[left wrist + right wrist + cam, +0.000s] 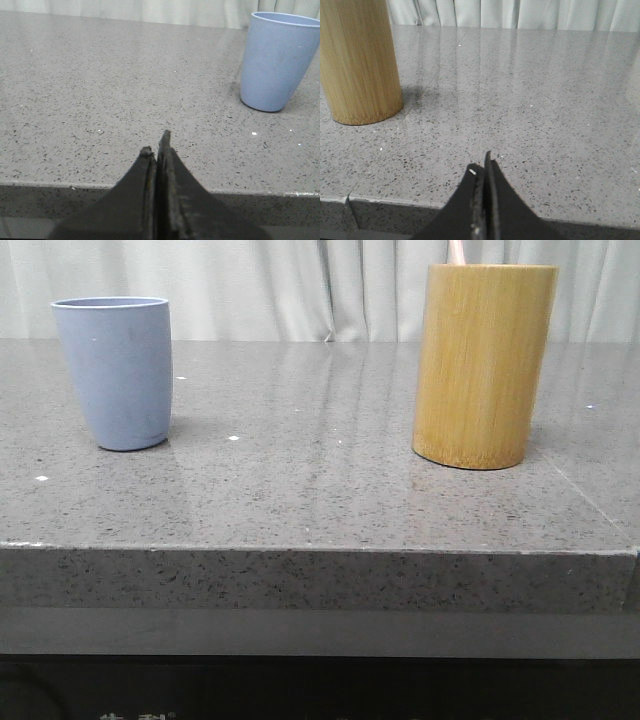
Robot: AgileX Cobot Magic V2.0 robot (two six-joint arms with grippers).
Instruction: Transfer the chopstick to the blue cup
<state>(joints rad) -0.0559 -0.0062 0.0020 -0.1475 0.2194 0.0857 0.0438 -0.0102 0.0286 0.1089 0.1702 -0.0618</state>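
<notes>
The blue cup [114, 371] stands upright at the left of the grey stone table, also seen in the left wrist view [277, 60]. A pale pink chopstick [456, 251] pokes up out of the tall tan bamboo cylinder [483, 364] at the right; only its tip shows above the rim. My left gripper [156, 142] is shut and empty, low by the table's front edge, well short of the cup. My right gripper [480, 162] is shut and empty too, near the front edge, with the bamboo cylinder [357, 60] off to one side of it.
The speckled grey table [320, 480] has a thick front edge [320, 575] close to both grippers. A pale curtain [300, 285] hangs behind it. A seam line [585, 500] runs across the slab right of the cylinder.
</notes>
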